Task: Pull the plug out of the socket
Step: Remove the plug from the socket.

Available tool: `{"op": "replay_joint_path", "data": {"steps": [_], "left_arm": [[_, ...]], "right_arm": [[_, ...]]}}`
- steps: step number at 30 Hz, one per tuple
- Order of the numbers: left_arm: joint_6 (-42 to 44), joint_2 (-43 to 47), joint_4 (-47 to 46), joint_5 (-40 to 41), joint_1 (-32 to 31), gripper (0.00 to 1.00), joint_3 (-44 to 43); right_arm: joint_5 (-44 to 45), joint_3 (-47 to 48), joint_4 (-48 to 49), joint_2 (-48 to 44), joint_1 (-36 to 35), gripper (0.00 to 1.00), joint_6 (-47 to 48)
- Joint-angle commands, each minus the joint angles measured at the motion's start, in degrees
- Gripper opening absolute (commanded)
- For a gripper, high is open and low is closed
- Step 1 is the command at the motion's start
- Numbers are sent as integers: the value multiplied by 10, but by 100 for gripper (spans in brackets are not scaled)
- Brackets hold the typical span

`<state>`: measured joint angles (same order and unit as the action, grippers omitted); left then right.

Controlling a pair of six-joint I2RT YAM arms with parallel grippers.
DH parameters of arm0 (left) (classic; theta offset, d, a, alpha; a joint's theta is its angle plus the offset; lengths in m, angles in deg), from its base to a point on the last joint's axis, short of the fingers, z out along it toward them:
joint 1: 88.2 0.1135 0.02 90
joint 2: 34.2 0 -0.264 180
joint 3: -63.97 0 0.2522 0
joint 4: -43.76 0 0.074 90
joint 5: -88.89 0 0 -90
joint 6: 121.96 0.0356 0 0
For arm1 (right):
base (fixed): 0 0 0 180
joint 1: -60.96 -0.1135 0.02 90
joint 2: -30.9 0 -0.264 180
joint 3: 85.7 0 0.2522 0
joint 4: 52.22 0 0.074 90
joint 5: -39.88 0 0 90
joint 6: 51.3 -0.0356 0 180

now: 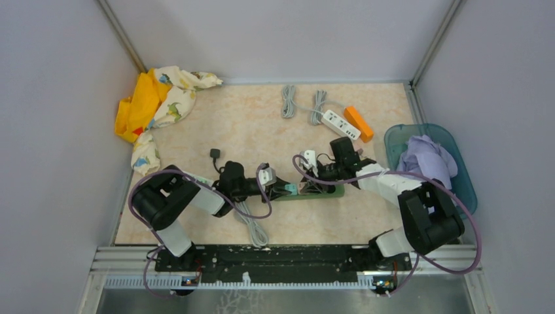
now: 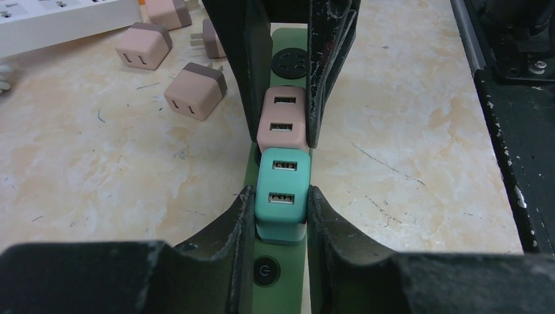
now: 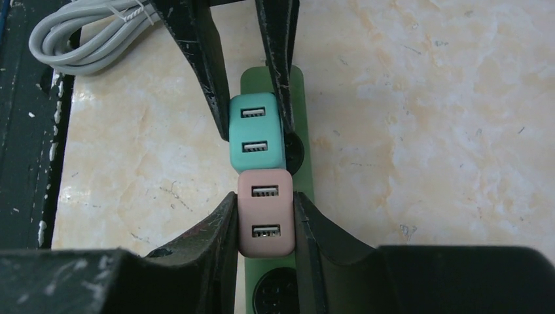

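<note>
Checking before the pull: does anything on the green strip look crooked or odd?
Yes. The teal plug sits askew on the green strip: it is twisted and shifted sideways against the straight pink plug next to it, baring part of a socket. The left hand clamps the teal, the right hand the pink.

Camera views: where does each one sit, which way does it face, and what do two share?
Top external: above and behind the bases, looking down on the table; left arm and right arm show.
Left wrist: on the left arm, looks along the green power strip; left gripper shut on the teal plug.
Right wrist: on the right arm, faces the opposite way; right gripper shut on the pink plug.
Shared: both wrist views show both plugs and both grippers.
</note>
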<state>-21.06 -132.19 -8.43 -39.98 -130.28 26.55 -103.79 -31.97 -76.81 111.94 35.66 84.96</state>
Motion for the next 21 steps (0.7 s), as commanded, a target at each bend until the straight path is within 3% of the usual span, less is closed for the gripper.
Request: {"op": "replay_joint_path", "data": {"steps": [1,5,9,12,14,18,21], "left_arm": [[11,-18,33,21,-2,1,-7],[11,-17,35,21,-2,1,-6],[11,-15,32,21,-2,1,-4],[11,-17,33,20,-2,1,-7],[11,-16,34,19,-2,1,-6],[11,-15,33,20,-2,1,-5],[11,-15,32,20,-2,1,-3]], "right_arm": [[-43,7,168,-38,-23,0,-147],[-49,10,128,-37,13,0,-99],[-89,33,-25,-36,31,0,51],[-151,33,-70,-31,20,0,116],[-146,33,-57,-32,-4,0,102],[-117,23,49,-33,-28,0,-22],[-84,36,38,-33,-23,0,-19]]}}
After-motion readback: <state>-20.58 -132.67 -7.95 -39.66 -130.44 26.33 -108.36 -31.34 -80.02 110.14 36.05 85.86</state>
